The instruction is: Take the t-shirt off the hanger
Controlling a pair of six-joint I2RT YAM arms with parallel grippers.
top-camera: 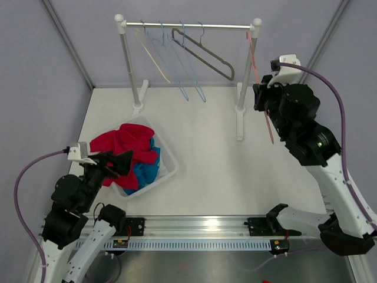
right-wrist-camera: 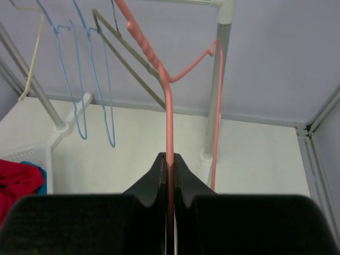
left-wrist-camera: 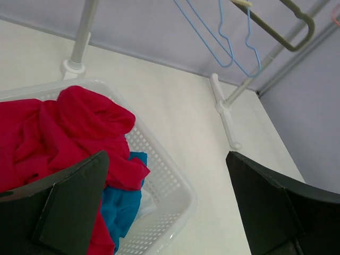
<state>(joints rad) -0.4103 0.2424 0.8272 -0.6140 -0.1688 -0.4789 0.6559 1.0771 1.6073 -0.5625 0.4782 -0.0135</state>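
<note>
Showing both arms on a white table [top-camera: 212,159], seen from above and from each wrist.

**Left arm.** The left gripper [top-camera: 121,160] hangs over the near left part of a white basket [top-camera: 171,162]. Its jaws stand wide apart and hold nothing. In the left wrist view the two dark fingers [left-wrist-camera: 69,207] frame the basket wall [left-wrist-camera: 175,186] and the cloth inside.

**Task object.** The red t-shirt [top-camera: 121,141] lies heaped in the basket, partly spilling over its left rim. It rests on a blue cloth [top-camera: 147,171], and it is well apart from every hanger.

**Right arm.** The right gripper [right-wrist-camera: 170,159] is raised near the right post of the rail [top-camera: 194,25]. Its jaws are pressed together on one shoulder of a pink hanger [right-wrist-camera: 169,122]. From above, this hanger [top-camera: 253,56] is held near the right end of the rail and runs down past the gripper [top-camera: 264,103], tilted toward the near side.

**Other items.** Farther left, a cream hanger [top-camera: 155,59], two blue hangers [right-wrist-camera: 109,106] and a grey hanger [top-camera: 231,73] hang on the same rail.
</note>
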